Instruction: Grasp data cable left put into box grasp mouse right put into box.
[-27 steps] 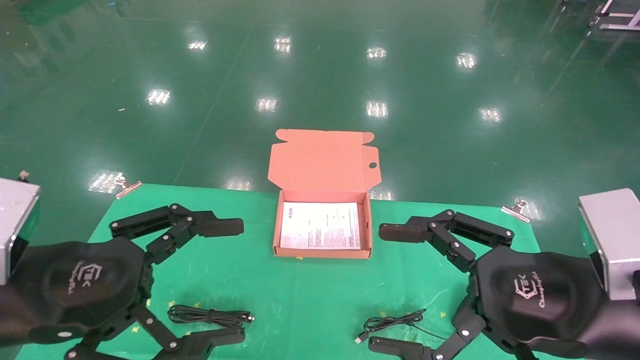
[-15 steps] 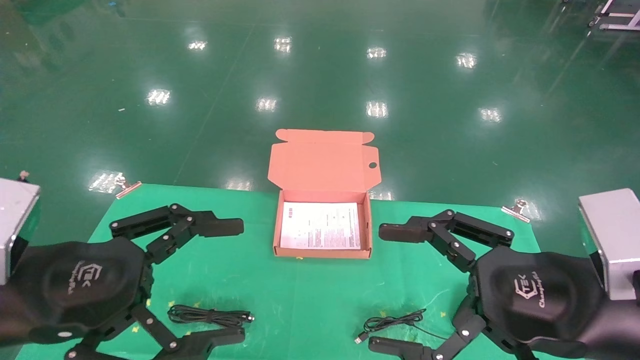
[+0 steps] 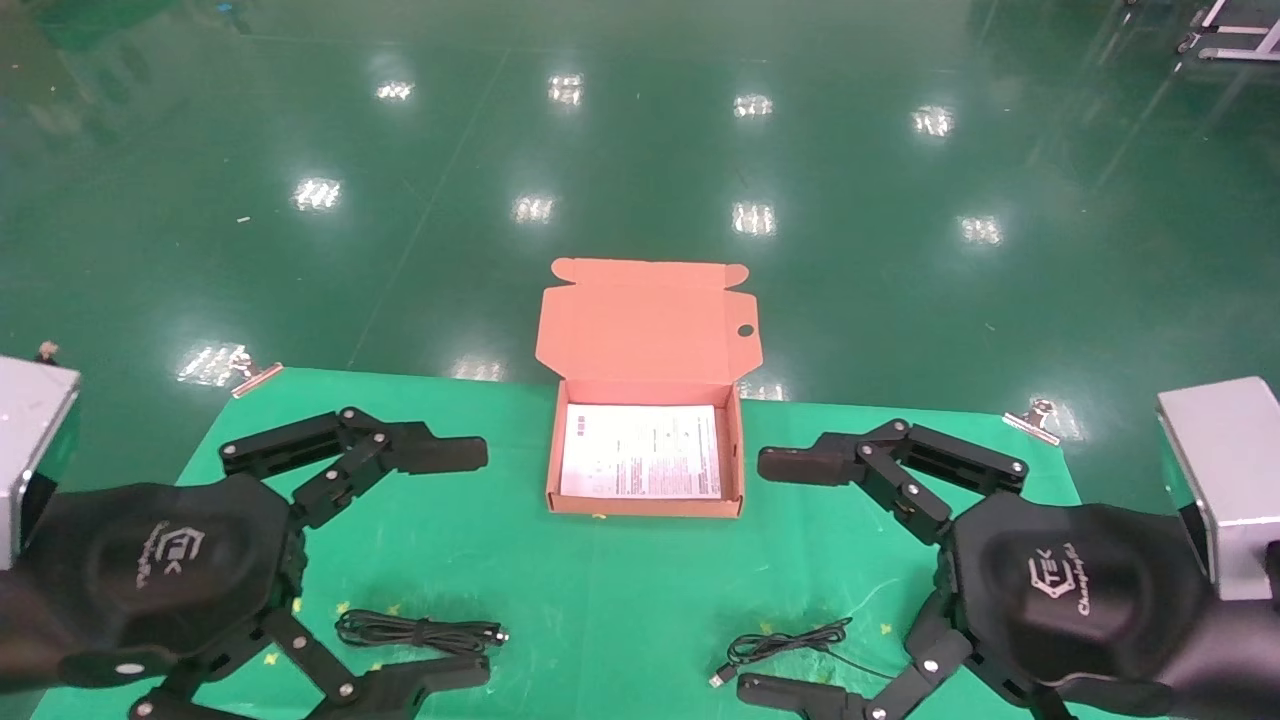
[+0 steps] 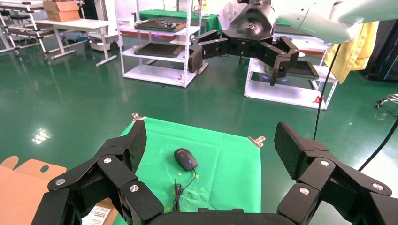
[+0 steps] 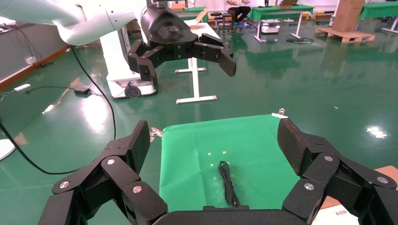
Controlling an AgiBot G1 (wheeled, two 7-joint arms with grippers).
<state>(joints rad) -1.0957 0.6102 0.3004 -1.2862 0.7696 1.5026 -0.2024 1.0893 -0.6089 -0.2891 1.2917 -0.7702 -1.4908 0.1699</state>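
Presently on the desk (image 3: 560, 590), on its green cloth:

Box (image 3: 645, 497): orange-brown cardboard, at the far middle of the desk, lid hinged back and standing open, one round hole near the lid's right edge. White printed leaflet (image 3: 642, 451) lying flat inside.

Data cable (image 3: 415, 632): black bundled hank, lying on the near left of the desk, plug end pointing toward the centre.

Mouse (image 4: 186, 158): black, oval, on the near right of the desk, seen from the left wrist; its thin cord (image 3: 785, 646) trails loose toward the centre.

Left gripper (image 3: 455, 565): held above the desk over the data cable, jaws spread wide, empty.

Right gripper (image 3: 785, 575): held above the mouse side, jaws spread wide, empty.

Metal clips (image 3: 257, 376): at the cloth's far corners.
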